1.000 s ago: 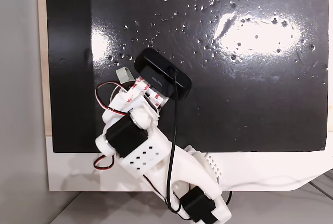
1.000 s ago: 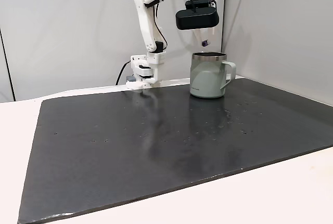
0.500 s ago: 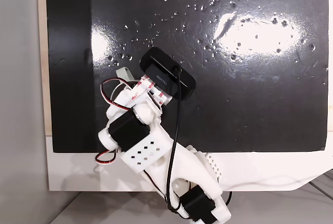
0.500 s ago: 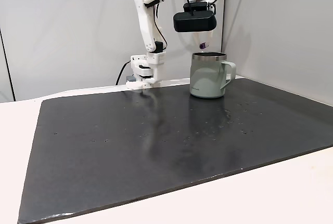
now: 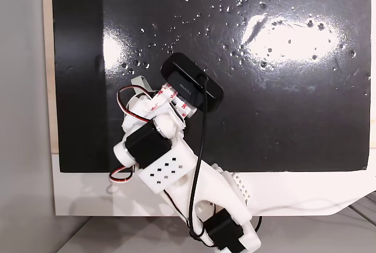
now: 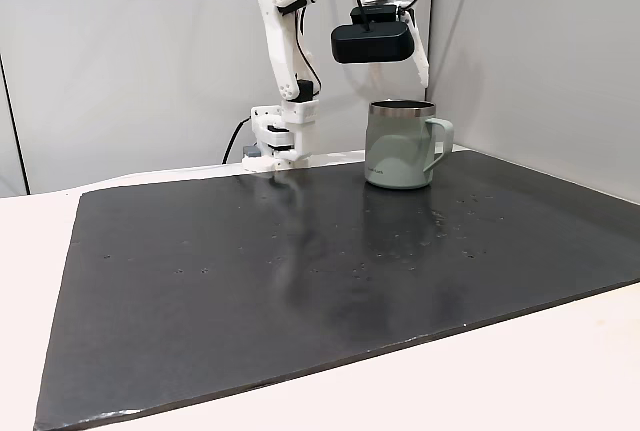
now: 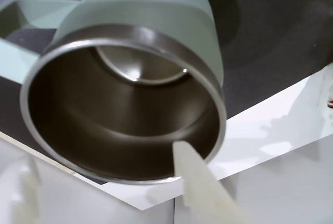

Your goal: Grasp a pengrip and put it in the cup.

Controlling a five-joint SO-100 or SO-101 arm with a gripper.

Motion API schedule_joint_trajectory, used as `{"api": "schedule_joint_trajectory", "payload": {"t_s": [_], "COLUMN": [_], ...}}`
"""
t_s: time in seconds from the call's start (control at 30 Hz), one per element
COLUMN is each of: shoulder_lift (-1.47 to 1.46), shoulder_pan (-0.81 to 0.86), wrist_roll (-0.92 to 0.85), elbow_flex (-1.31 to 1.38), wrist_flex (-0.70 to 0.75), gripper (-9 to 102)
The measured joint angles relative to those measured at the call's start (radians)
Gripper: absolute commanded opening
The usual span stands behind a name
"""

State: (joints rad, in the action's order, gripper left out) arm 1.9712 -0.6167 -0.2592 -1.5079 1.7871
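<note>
Pengrip is nowhere we can find; the cup's [image 7: 125, 120] visible interior looks bare, so we judge it dropped inside or missed. Our fingers [image 6: 424, 63] hang spread and empty above the cup [image 6: 402, 144] on the dark surface [image 6: 300, 271]; a bounce off the rim could send it astray

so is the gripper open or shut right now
Open: in the side fixed view the gripper above the cup has its fingers spread, nothing between them.
</note>
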Motion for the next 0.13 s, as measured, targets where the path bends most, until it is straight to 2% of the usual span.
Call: {"api": "schedule_joint_trajectory", "payload": {"t_s": [0.13], "shoulder_lift": [0.000], "shoulder_pan": [0.002], "wrist_roll": [0.000], "elbow_flex": [0.000], "wrist_flex": [0.000], "gripper": [26]}}
